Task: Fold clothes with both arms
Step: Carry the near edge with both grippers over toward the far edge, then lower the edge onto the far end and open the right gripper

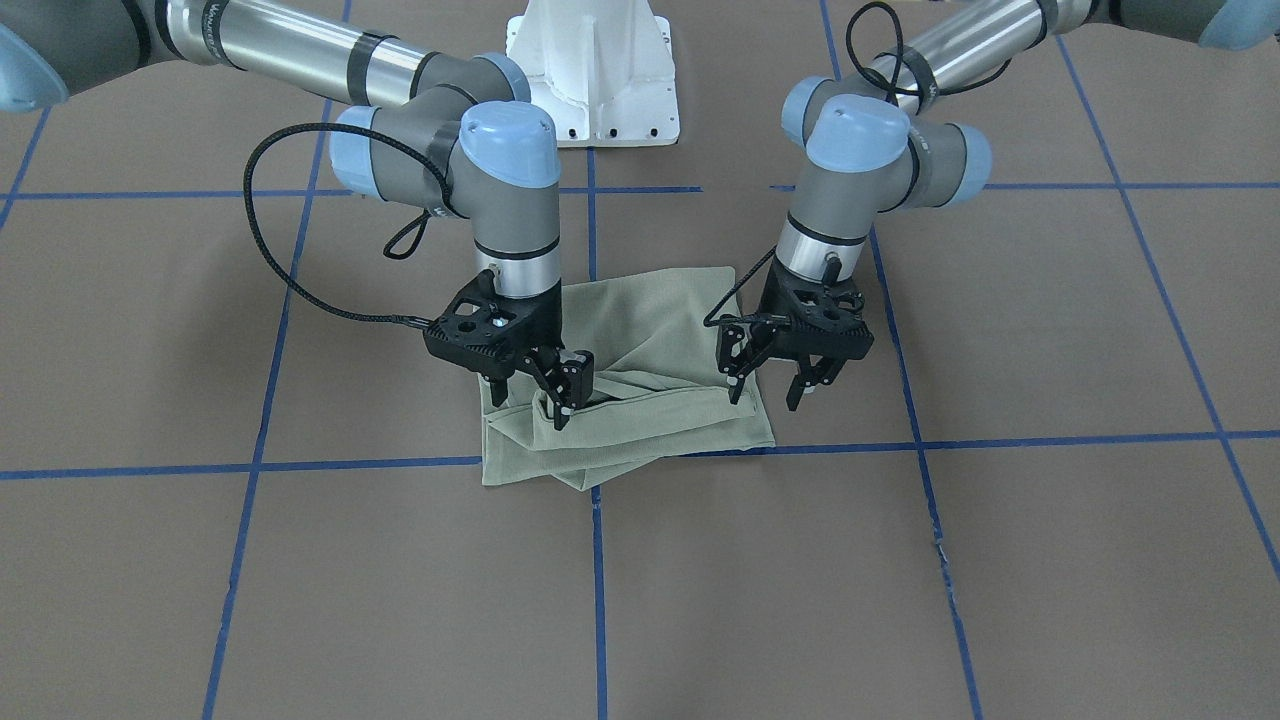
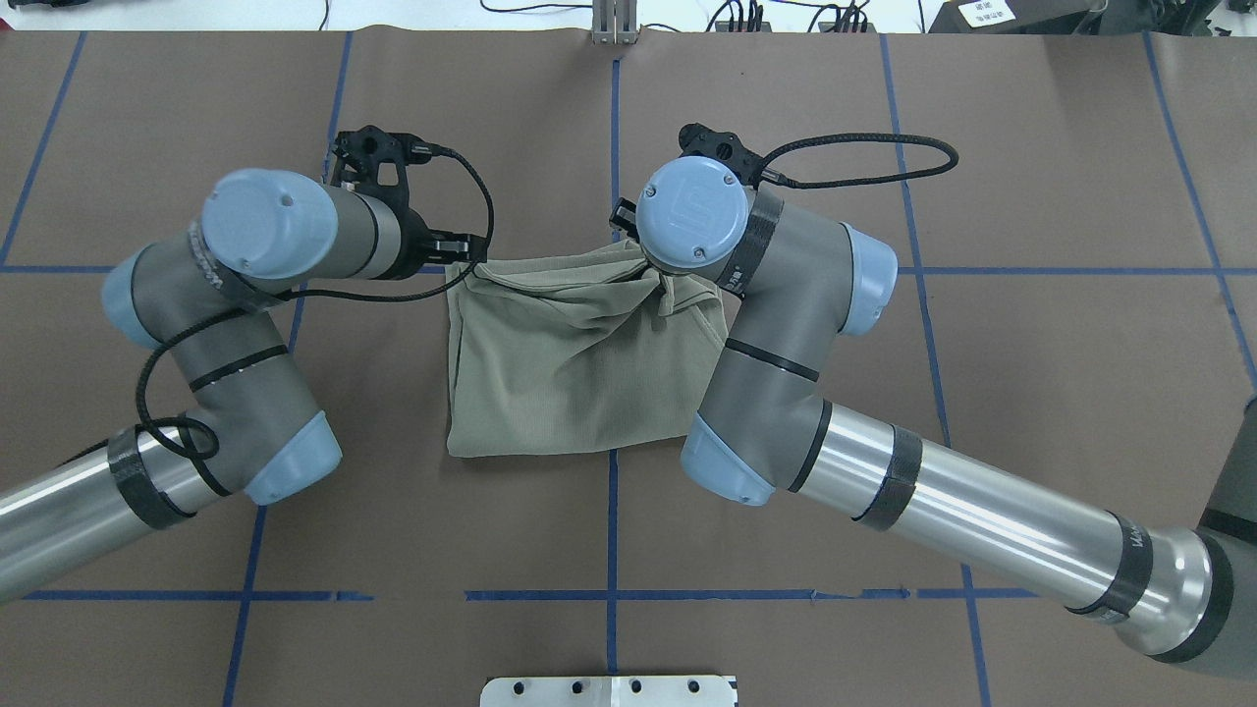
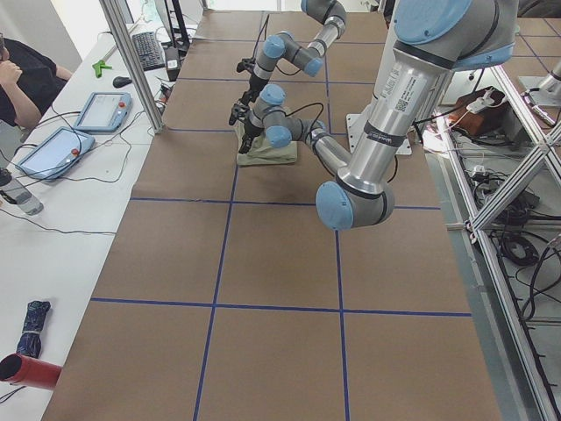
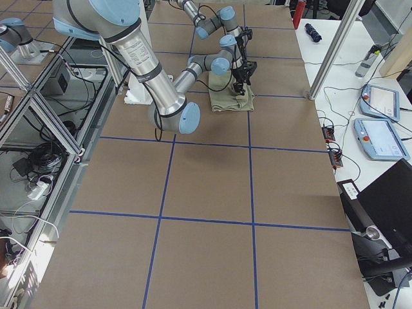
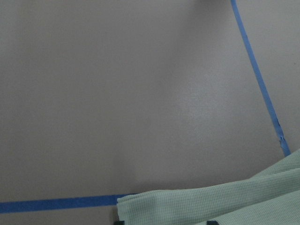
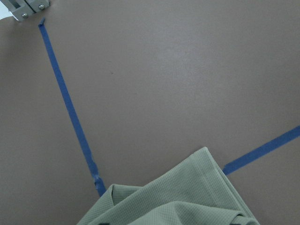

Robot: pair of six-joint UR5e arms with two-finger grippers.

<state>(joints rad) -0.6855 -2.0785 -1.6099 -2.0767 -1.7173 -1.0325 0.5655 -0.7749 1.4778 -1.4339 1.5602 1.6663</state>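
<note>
One pale sage-green shirt (image 1: 650,330) lies folded into a rumpled, roughly square bundle on the brown table covering (image 1: 1000,560). It sits straight out from the white pedestal base (image 1: 592,70) and near it, and the edge farthest from the base is bunched into loose folds. Out from the base toward the robot's right, the right gripper (image 1: 530,402) points down at one corner of that bunched edge, fingers spread apart, tips down among the folds. Out from the base toward the robot's left, the left gripper (image 1: 766,400) hangs at the opposite corner, fingers likewise spread, with one tip over the shirt's edge and the other over bare covering. The right arm (image 1: 300,50) and the left arm (image 1: 960,50) reach in from either side of the base, black cables looping off their wrists. Blue tape lines (image 1: 260,465) divide the covering into squares, and one runs straight out from the base and passes beneath the shirt. Across the table from the base, a person (image 3: 26,74) is at a white bench beside two tablet-like control pendants (image 3: 101,111).
</note>
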